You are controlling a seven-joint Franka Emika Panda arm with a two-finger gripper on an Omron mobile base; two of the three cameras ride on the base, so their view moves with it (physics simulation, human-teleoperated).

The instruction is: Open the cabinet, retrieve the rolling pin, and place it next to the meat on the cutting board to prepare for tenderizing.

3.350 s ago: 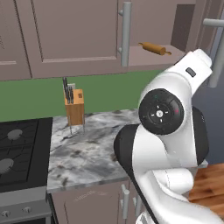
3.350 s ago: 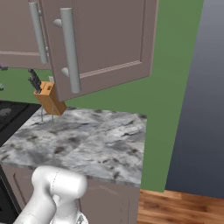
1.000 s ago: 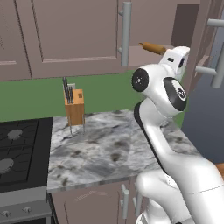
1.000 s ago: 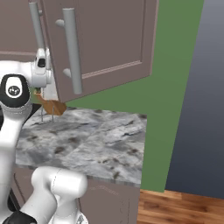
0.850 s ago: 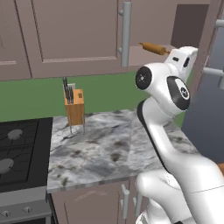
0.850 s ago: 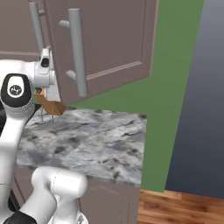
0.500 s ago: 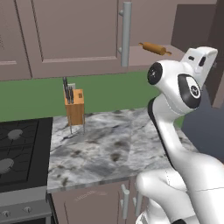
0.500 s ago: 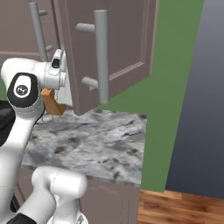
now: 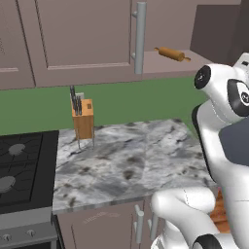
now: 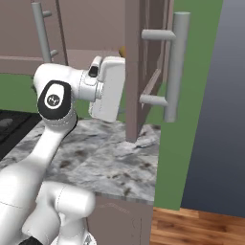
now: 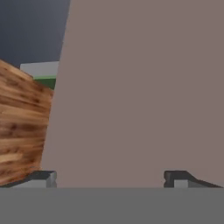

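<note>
The cabinet's right door (image 10: pixel 136 72) stands swung wide open, edge-on in the right base view, its long grey bar handle (image 10: pixel 174 67) facing outward. My gripper (image 10: pixel 119 91) is open against the door's inner face, with nothing between its fingers. In the hand view the taupe door panel (image 11: pixel 140 87) is close ahead, with the gripper (image 11: pixel 111 179) open at the bottom. The orange-brown rolling pin (image 9: pixel 172 53) lies on the shelf inside the open cabinet. The meat and the cutting board are out of view.
A knife block (image 9: pixel 82 119) stands at the back of the marble counter (image 9: pixel 126 165). A black stove (image 9: pixel 22 170) adjoins it on the left. The neighbouring cabinet door (image 9: pixel 82 39) is closed. Wood floor (image 10: pixel 196 227) lies right of the counter's end.
The cabinet door has swung from partly open to wide open. My hand has travelled right along with it, behind its inner face. The jaws have stayed open.
</note>
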